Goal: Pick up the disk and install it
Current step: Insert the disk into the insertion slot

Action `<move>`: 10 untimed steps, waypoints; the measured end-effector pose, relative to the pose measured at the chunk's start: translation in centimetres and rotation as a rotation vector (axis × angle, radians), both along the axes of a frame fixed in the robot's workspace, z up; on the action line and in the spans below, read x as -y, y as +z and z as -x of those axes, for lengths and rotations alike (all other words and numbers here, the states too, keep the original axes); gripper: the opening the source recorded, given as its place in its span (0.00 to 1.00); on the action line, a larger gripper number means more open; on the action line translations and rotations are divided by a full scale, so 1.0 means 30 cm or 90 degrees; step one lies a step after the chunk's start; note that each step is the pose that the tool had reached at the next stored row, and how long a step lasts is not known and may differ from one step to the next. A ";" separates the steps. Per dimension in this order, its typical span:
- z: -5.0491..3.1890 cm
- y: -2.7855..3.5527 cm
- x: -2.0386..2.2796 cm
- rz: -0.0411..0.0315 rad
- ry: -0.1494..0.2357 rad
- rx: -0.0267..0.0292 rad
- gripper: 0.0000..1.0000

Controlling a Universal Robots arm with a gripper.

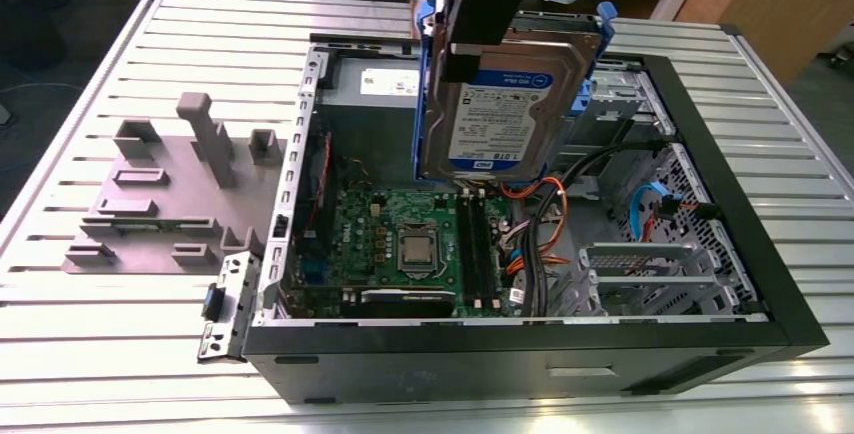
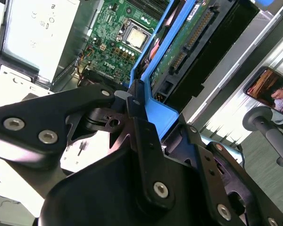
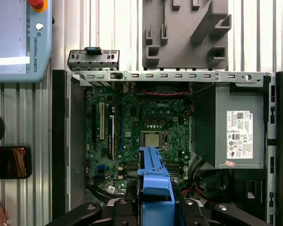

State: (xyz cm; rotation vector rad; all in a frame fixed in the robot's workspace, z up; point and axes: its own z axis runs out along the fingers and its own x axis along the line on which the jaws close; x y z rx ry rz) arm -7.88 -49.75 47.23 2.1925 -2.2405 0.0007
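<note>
The disk (image 1: 514,104), a silver hard drive with a white-and-blue label in a blue plastic bracket, hangs upright over the open computer case (image 1: 747,284), above the motherboard (image 1: 400,239). My black gripper (image 1: 470,59) is shut on the disk's upper end. In the second wrist view the gripper's fingers (image 2: 137,106) clamp the blue bracket (image 2: 158,77), and the disk is seen edge-on. The first wrist view looks straight down past the bracket (image 3: 154,186) onto the motherboard (image 3: 132,127).
A grey fixture block (image 1: 167,194) with posts stands on the slatted table at the exterior view's left. Inside the case are a power supply (image 3: 236,127), orange and blue cables (image 1: 561,204) and a metal drive cage (image 1: 654,274). A phone (image 3: 9,162) lies beside the case.
</note>
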 end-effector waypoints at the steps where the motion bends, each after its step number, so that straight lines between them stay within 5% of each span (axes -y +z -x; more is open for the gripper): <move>1: 0.000 0.000 0.000 0.0001 0.000 0.0000 0.36; 10: -0.004 0.000 0.000 0.0000 0.000 0.0000 0.36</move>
